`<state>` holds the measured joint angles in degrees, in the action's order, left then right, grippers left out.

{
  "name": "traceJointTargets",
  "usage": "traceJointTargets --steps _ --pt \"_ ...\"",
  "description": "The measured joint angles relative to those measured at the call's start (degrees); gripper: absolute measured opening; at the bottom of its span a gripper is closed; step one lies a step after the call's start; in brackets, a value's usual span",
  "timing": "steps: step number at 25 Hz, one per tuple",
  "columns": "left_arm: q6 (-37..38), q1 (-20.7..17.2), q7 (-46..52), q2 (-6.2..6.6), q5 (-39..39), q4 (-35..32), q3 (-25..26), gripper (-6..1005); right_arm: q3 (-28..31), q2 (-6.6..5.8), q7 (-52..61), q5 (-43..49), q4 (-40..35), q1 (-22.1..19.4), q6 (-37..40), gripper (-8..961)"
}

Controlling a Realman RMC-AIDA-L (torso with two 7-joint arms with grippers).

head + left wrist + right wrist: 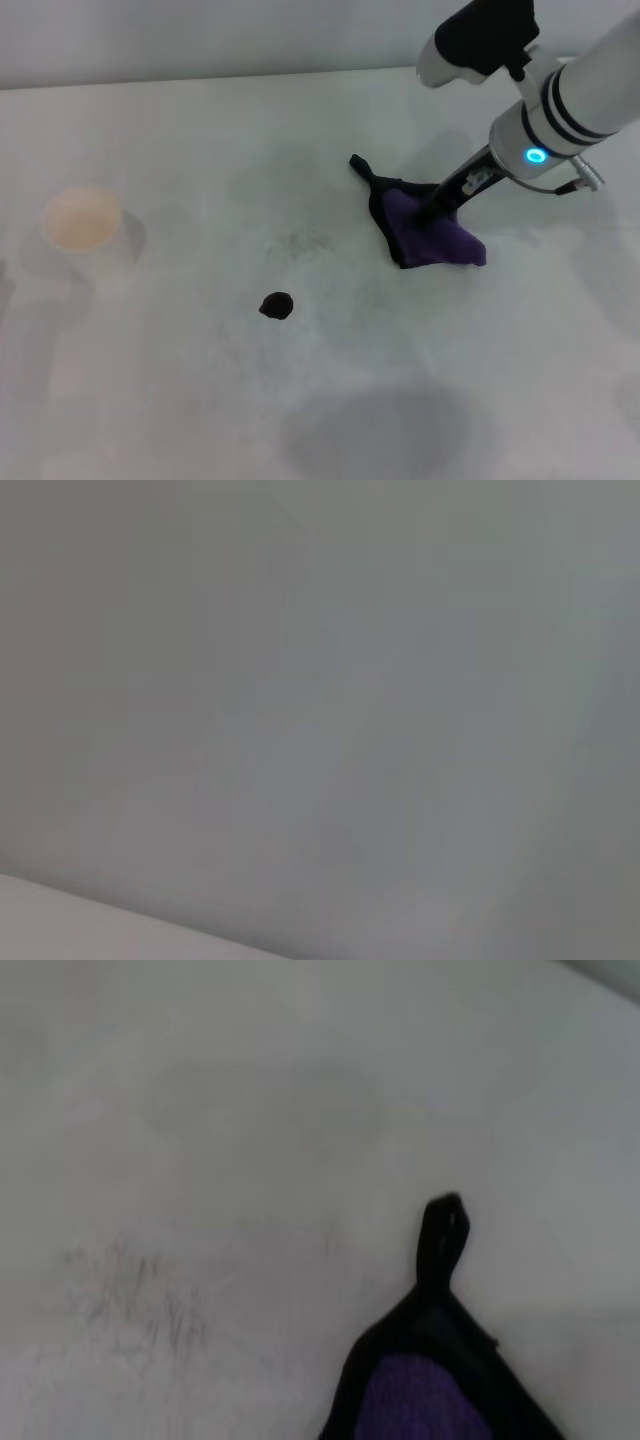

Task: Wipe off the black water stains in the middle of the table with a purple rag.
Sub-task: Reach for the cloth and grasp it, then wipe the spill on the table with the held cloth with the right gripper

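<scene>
Our right gripper [432,207] presses its fingers down into the purple rag [425,228]; we cannot tell whether they pinch it. The rag (dark-edged, one corner trailing away) lies crumpled on the white tabletop [200,130]. The black water stain [276,305] sits well apart, to its left and nearer us.
</scene>
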<state>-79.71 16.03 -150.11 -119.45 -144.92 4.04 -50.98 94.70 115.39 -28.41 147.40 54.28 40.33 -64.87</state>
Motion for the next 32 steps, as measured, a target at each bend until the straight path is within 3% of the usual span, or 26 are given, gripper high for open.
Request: traceJointTargets --steps 21,24,29,32 --pt "0.0 0.4 0.0 0.09 -0.02 0.0 0.34 880 -4.04 0.1 0.63 -0.06 -2.89 0.8 2.79 650" --pt "0.0 0.4 0.0 0.09 -0.02 0.0 0.35 880 -3.73 0.1 0.64 -0.14 -2.96 0.81 2.82 414" --pt "0.0 0.4 0.0 0.09 -0.16 0.0 0.36 880 -3.61 0.1 0.64 -0.96 -2.78 0.81 2.32 175" --pt "0.0 0.4 0.0 0.09 -0.18 0.0 0.36 880 -3.63 0.08 0.38 -4.12 -2.23 1.07 0.64 133"
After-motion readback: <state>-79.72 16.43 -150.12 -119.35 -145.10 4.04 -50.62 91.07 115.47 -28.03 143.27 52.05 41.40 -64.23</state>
